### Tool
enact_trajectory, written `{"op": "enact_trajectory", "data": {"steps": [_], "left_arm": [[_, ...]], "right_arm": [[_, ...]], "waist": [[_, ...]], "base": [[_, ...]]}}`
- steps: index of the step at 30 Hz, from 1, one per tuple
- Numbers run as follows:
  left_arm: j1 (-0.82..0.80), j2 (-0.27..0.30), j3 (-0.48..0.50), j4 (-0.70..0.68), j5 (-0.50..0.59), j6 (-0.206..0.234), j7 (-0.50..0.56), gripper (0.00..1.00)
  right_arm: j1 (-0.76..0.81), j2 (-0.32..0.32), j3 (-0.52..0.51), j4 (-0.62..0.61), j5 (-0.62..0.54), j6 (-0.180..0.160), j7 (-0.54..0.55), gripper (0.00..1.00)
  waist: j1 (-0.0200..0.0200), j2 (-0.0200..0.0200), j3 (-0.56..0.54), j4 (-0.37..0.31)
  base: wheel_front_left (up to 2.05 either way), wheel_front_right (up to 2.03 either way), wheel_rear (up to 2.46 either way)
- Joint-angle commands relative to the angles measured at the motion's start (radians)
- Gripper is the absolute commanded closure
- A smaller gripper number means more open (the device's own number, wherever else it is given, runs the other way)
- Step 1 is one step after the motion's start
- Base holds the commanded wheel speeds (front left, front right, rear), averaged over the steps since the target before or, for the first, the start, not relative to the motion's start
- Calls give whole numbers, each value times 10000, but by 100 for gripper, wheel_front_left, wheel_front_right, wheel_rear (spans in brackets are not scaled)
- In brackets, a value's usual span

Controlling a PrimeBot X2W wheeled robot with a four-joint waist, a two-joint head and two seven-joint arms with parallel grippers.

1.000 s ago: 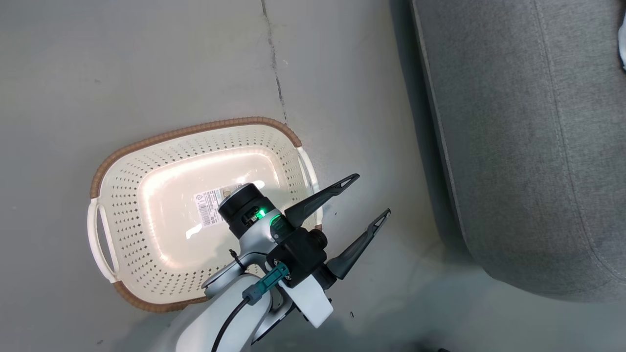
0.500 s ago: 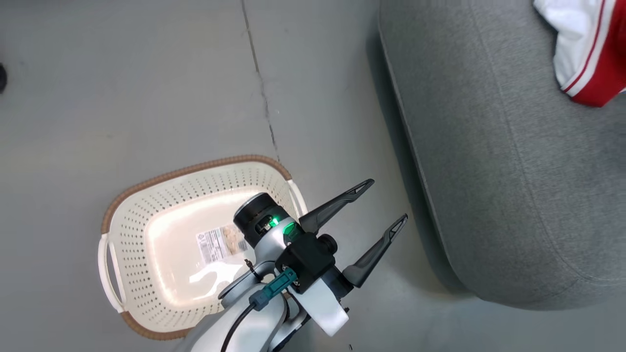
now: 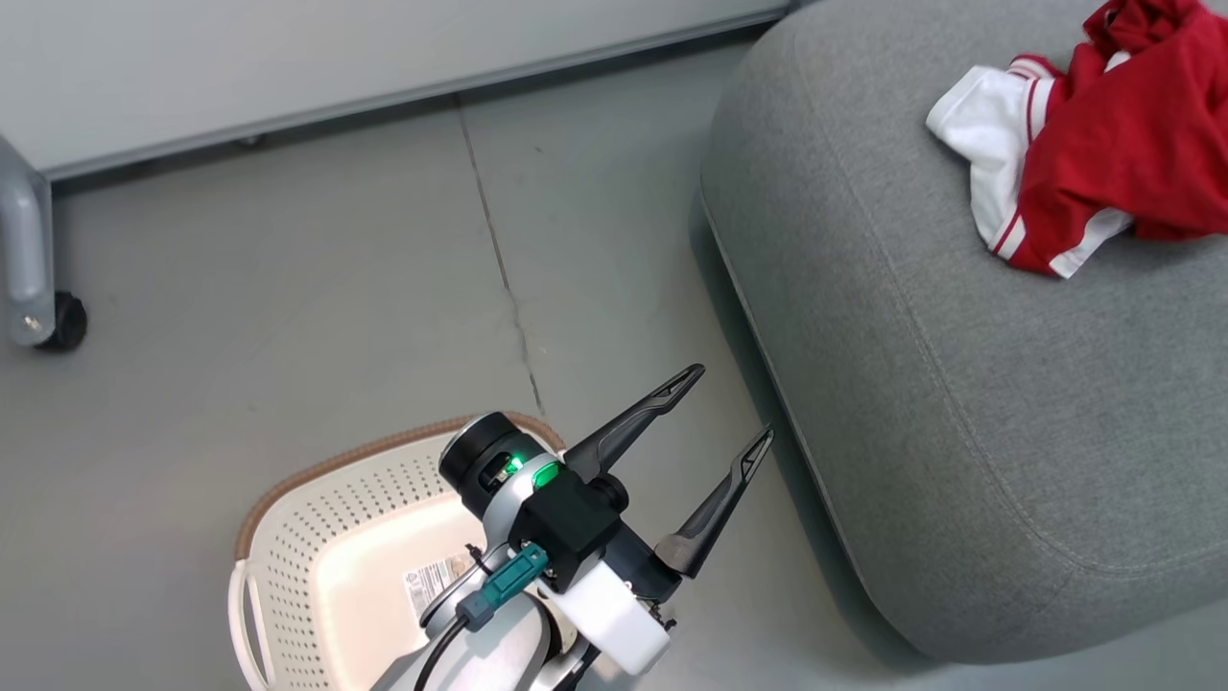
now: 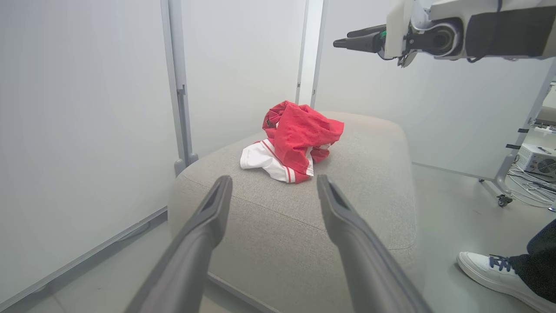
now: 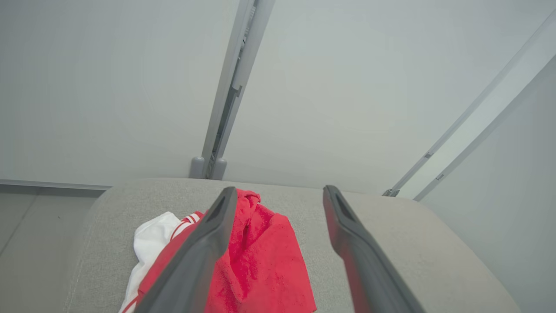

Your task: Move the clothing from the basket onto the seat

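The clothing [image 3: 1103, 163] looked light and limp to me, not slippery, best pinched at a raised red fold, not the flat white panel. It lay as one crumpled heap on the seat [image 3: 959, 403], toward its far edge; one garment or two, I could not tell. One basket [image 3: 288, 557], one seat. Both hands stood wide, holding nothing: left hand [image 3: 730, 403] between basket and seat, right hand [image 5: 280, 191] above the heap

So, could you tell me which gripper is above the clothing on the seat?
The right gripper: its open jaws frame the red clothing on the grey seat. The left gripper hangs open over the floor, between basket and seat.
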State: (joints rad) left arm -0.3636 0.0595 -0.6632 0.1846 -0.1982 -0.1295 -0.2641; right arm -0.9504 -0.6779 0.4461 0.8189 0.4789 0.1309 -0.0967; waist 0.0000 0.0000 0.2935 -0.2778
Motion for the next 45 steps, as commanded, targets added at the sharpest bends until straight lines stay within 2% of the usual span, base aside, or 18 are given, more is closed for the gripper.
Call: {"op": "enact_trajectory", "data": {"steps": [1, 5, 8, 12, 17, 23, 27, 34, 37, 45], "left_arm": [[194, 25, 146, -95, -87, -8, 1, 0], [527, -16, 529, -234, -140, -10, -1, 0], [771, -46, 828, -363, -177, -11, -1, 0], [1076, -60, 1310, -675, -196, -10, -1, 0], [1405, -65, 1801, -1034, -272, 17, 1, 0], [1791, -71, 2429, -1268, -522, 364, 1, 0], [1960, -69, 2689, -1337, -542, 571, -1, 0], [2384, -71, 3402, -1393, -888, 1134, -1, 0], [2546, -76, 3615, -1538, -1041, 1305, -1, 0], [2995, -74, 3788, -1362, -985, 1145, 1, 0]], "right_arm": [[321, -206, -159, -529, 125, -2, -247, 0], [875, -275, -783, -1977, 288, -2, -868, 0], [1568, 156, -1392, -3060, 486, 0, -1197, 0], [2641, 566, -1994, -4568, 188, -2, -1378, 0], [4185, 1348, -2932, -6265, -531, -2, -1521, 0], [6011, 2588, -3738, -7713, -1383, -2, -1608, 0], [6772, 3172, -4023, -8085, -1680, -2, -1633, 0], [8150, 4654, -4391, -8194, -2254, 0, -1695, 0], [8425, 4937, -4250, -8128, -2508, 0, -1697, 0], [8873, 5522, -4063, -7897, -2739, 0, -1697, 0]], "waist": [[0, 0, -536, 54], [0, 0, -998, 241], [0, 0, -1306, 410], [0, 0, -1579, 707], [0, 0, -1831, 1293], [0, 0, -2031, 2145], [0, 0, -2095, 2564], [0, 0, -2241, 3428], [0, 0, -2267, 3632], [0, 0, -2287, 4006]], "base": [[0, 0, 0], [0, 0, 0], [0, 0, 0], [0, 0, 0], [0, 0, 0], [0, 0, 0], [0, 0, 0], [0, 0, 0], [0, 0, 0], [0, 0, 0]]}}
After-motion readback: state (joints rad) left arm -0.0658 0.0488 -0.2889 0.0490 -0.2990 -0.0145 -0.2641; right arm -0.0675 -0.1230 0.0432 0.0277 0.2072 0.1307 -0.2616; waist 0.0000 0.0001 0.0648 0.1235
